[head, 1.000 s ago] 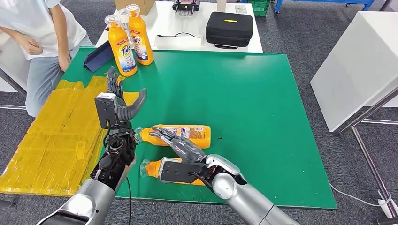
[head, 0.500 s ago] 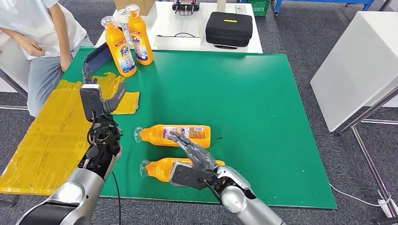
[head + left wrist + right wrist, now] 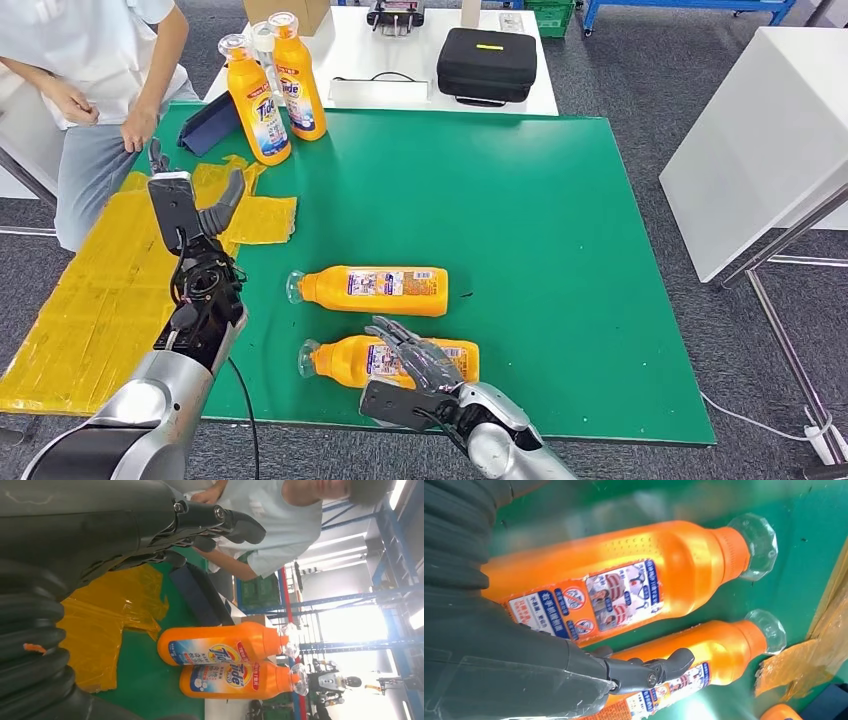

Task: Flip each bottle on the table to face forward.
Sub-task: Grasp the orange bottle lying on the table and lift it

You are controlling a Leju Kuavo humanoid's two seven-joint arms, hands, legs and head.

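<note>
Bottle [image 3: 385, 361] nearest the robot lies under the right hand [image 3: 420, 365], fingers [image 3: 398, 335] spread, touching it.

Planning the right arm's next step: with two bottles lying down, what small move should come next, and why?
Probably close the right robot hand around the nearer lying bottle. Its fingers already rest spread over that bottle, which lies back label up beside the farther lying bottle, while the left robot hand is raised off to the side.
</note>
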